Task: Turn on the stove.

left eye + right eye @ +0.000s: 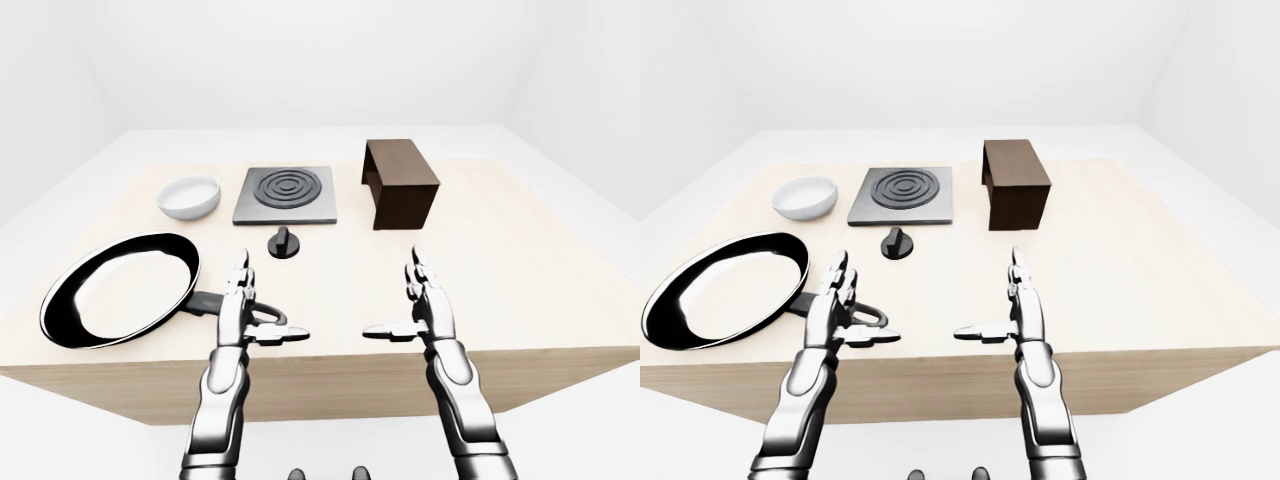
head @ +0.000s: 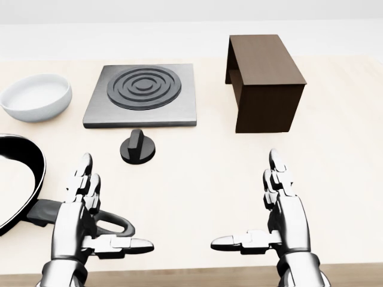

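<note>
A grey square stove (image 2: 141, 95) with dark ring burner lies on the wooden table (image 2: 197, 173) at upper middle of the head view. Its black round knob (image 2: 137, 147) sits just below it. My left hand (image 2: 96, 209) hovers open at lower left, below the knob and over the pan handle. My right hand (image 2: 263, 209) is open at lower right, fingers straight and thumb pointing inward. Neither hand touches the knob.
A black frying pan (image 1: 118, 288) lies at the left, its handle (image 2: 114, 222) under my left hand. A white bowl (image 2: 37, 97) stands left of the stove. A dark brown box-like stand (image 2: 263, 81) is right of the stove.
</note>
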Motion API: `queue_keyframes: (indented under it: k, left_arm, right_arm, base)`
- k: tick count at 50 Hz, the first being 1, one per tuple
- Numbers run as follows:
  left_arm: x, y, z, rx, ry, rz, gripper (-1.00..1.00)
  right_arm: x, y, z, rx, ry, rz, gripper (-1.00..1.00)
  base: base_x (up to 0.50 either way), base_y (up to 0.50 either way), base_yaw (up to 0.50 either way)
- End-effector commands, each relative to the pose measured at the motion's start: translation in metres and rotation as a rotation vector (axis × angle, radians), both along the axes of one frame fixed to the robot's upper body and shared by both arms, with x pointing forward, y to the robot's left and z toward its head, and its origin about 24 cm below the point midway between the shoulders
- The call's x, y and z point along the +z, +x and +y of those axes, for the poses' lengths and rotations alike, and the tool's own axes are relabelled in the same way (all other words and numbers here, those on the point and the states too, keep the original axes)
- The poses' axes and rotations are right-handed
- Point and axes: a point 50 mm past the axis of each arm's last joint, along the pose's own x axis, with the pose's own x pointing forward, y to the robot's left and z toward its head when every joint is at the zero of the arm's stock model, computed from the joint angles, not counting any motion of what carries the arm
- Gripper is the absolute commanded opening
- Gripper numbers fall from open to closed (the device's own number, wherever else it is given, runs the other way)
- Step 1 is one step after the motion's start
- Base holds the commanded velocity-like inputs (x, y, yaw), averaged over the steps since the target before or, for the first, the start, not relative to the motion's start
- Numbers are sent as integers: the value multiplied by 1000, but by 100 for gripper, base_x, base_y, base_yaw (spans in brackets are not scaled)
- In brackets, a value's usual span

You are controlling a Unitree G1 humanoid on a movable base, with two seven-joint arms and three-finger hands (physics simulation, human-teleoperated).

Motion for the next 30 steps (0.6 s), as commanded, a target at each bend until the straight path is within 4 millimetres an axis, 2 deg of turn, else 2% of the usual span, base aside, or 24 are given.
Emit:
queue_keyframes:
  k: [1,10,14,15,16,30]
  left_arm:
    - [1,-2,6,-3,0,-3,100]
    - [1,-3,6,-6,-2,-2,100]
    - [1,-1,7,-1,-4,-2,100]
    - [-6,-2,2,20,164,4,100]
    - [-2,-1,2,18,145,8,100]
    - [-1,-1,2,18,147,11,100]
  right_arm:
    - [0,-2,-6,4,6,-3,100]
    - [6,-4,-7,0,8,-16,100]
    - [19,-5,-20,-49,11,-52,100]
    - [7,0,-13,-36,-5,-36,100]
    - [4,0,-8,-22,-9,-28,100]
    - [6,0,-9,-24,-9,-32,100]
  base:
    - [0,0,0]
    - [0,0,0]
    - [0,0,0]
    - [0,0,0]
    - [0,0,0]
    - [0,0,0]
